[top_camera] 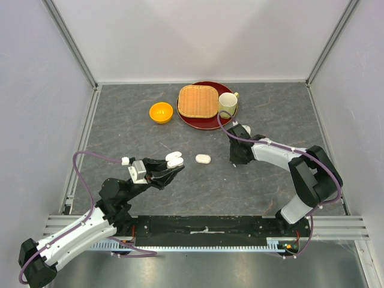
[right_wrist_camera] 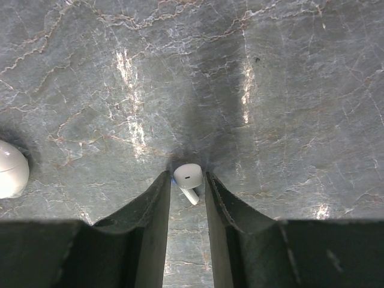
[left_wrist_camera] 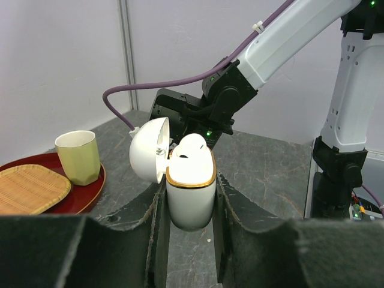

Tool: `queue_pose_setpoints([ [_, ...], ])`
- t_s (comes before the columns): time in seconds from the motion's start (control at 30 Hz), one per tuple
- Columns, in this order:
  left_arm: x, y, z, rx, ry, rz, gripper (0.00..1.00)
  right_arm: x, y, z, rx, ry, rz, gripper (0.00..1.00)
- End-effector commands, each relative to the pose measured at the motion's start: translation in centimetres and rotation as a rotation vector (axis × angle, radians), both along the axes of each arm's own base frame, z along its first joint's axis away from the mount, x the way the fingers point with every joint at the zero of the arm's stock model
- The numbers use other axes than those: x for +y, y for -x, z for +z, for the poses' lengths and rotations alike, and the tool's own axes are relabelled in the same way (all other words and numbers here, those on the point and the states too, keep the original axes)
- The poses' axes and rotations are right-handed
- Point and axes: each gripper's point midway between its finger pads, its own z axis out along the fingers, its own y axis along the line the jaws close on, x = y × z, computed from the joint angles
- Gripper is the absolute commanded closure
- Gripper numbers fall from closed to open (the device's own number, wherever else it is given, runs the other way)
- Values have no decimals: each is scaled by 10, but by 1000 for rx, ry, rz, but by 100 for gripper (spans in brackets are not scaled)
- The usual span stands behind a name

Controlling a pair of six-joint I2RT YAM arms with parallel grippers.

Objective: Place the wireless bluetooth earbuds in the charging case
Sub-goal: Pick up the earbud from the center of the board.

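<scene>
My left gripper (top_camera: 173, 164) is shut on an open white charging case (top_camera: 174, 158) with a gold rim and holds it above the table. In the left wrist view the case (left_wrist_camera: 191, 201) sits upright between my fingers, its lid (left_wrist_camera: 149, 157) swung open to the left, and one white earbud (left_wrist_camera: 192, 146) sits in its top. My right gripper (top_camera: 239, 157) is down at the table. In the right wrist view its fingertips (right_wrist_camera: 188, 176) close on the head of a small white earbud (right_wrist_camera: 189, 179) lying on the stone surface, stem pointing toward the camera. No other earbuds show.
A second white case (top_camera: 203, 158), closed, lies on the table between the grippers and shows at the left edge of the right wrist view (right_wrist_camera: 9, 169). At the back stand an orange bowl (top_camera: 161, 112) and a red tray (top_camera: 207, 123) with a wicker basket (top_camera: 197, 100) and a pale cup (top_camera: 227, 103).
</scene>
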Motion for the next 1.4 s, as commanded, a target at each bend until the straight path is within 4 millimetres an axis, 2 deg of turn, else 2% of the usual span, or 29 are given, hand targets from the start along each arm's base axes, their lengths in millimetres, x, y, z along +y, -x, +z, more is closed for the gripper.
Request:
queue_pose_setpoints([
  [0.0,2,-2,6,14,41,9,98,-5,4,-9,29,37,-7,64],
  [1.1,3,0,3,18,45,10,98,-4,-7,-2,-12,44,-1,62],
  [1.2,4,-1,3,18,45,14,98,-2,-9,2,-23,37,2,63],
  [1.37,3,-1,3,19,44,14,98,0,-15,24,-96,-3,-10,60],
])
